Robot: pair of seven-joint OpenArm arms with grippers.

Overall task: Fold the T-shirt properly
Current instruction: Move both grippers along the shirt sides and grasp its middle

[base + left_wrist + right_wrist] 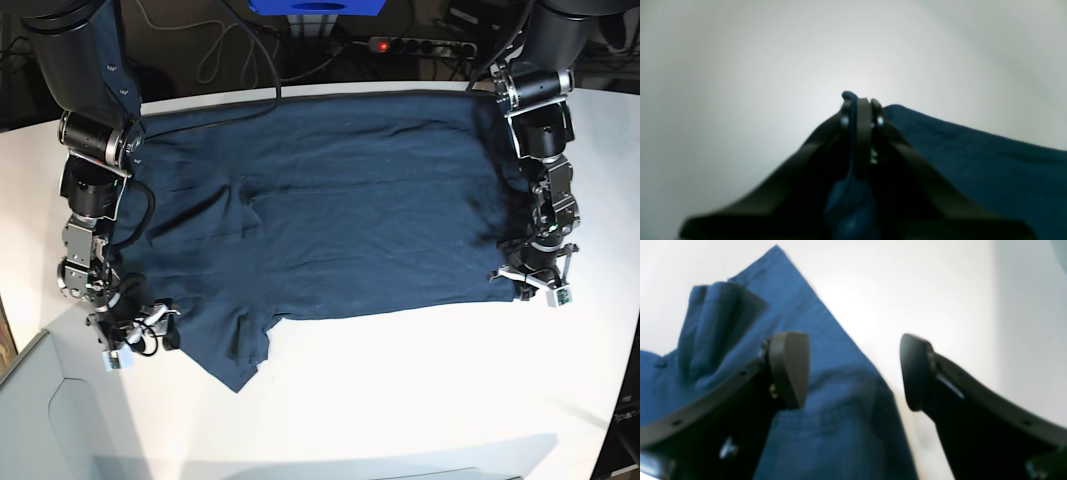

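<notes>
A broad white table [400, 400] fills the base view, its surface bright and smooth. Beyond its far edge, in the dark, loose cables [215, 50] trail across the floor. A power strip [415, 45] with a glowing red switch lies beside a blue box [320, 6].

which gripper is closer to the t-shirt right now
Left. The left gripper is shut on the T-shirt edge, while the right gripper hangs open just above the cloth.
</notes>
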